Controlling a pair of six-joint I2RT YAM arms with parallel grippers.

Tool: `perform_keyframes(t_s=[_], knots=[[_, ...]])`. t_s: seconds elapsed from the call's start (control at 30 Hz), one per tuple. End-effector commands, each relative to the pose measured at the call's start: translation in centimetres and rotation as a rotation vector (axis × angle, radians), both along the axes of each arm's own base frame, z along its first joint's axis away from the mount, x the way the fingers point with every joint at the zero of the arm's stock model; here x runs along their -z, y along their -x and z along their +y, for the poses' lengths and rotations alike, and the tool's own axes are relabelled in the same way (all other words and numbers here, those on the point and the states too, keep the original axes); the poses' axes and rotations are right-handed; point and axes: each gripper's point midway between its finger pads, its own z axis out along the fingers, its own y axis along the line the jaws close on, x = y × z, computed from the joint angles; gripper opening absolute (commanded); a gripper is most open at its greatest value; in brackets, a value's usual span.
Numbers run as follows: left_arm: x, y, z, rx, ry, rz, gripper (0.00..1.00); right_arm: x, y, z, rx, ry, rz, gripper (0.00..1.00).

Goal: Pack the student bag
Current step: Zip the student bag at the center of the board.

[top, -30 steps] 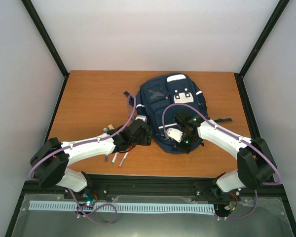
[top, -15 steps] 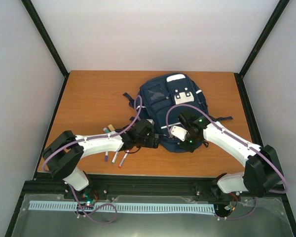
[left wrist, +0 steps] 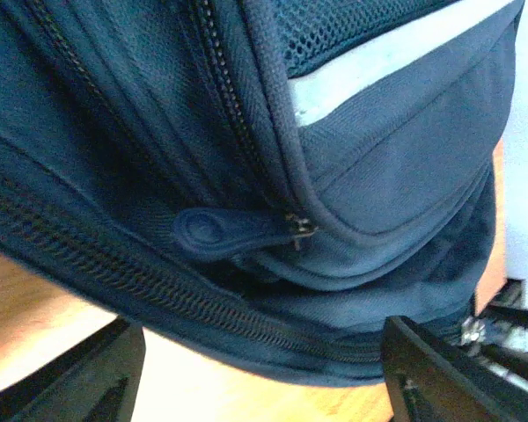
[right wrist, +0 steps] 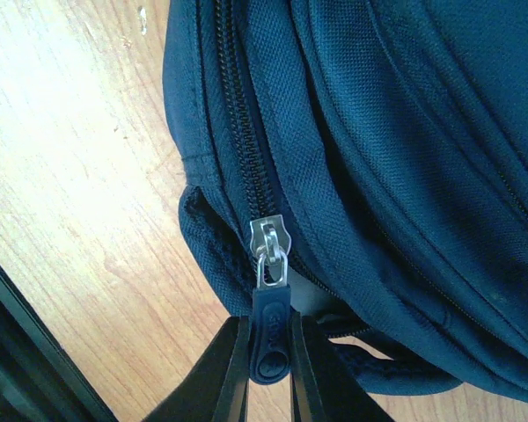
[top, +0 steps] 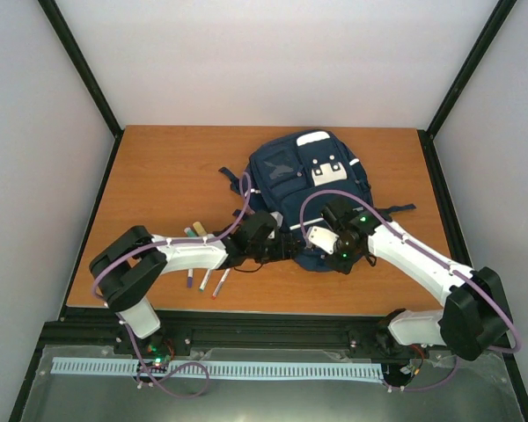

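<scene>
Top view
Student bag [top: 292, 171]: one, lying flat on the far middle of the table [top: 158, 176].
Arms: two, both reaching to the bag's near edge.
Left gripper [top: 280, 249]: at the near-left corner of the bag.
Right gripper [top: 328, 251]: at the near edge, just beside the left one.
Pens [top: 204, 281]: perhaps three near the left arm, which partly hides them, so the count is unsure.

Left wrist view
Fingers [left wrist: 97, 378]: two, spread wide, the bag's zipped edge between them.
Bag: fills the frame, close above the fingers.
Rubber tab [left wrist: 224, 233]: one, lying free on the fabric.
Pale stripe [left wrist: 378, 61]: one.

Right wrist view
Zip pull [right wrist: 268, 338]: one, pinched between the two closed fingers [right wrist: 224, 369].
Slider [right wrist: 268, 237]: one, at the bag's corner.
</scene>
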Motion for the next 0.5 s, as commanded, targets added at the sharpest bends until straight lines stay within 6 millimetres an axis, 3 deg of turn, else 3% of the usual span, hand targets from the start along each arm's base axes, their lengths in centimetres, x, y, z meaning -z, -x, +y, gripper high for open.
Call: perform_keyframes(t_s=[0.0,0.1,0.33,0.4,0.47], knots=[[-0.7,-1.0,-2.5,-0.021,0.104,0.064,0.71,-0.9,0.4,0.3,-0.016,-0.039,-0.003,0.03],[0.5,-1.0,-3.2,-0.030,0.112,0.105,0.56,-1.0,0.5,0.3,-0.015,-0.040,-0.001,0.03],[-0.3,-1.3,-1.7,-0.049,0.065,0.042,0.08,-0.8,0.1,-1.9,0.001,0.052,-0.044,0.03],[-0.5,-1.3,-0.9,-0.057,0.029,0.021,0.01,-0.7,-0.4,-3.0,0.018,0.075,-0.055,0.03],[-0.4,-1.3,0.2,-0.076,0.003,0.004,0.01,-0.6,-0.9,-4.1,0.048,0.084,-0.053,0.03]])
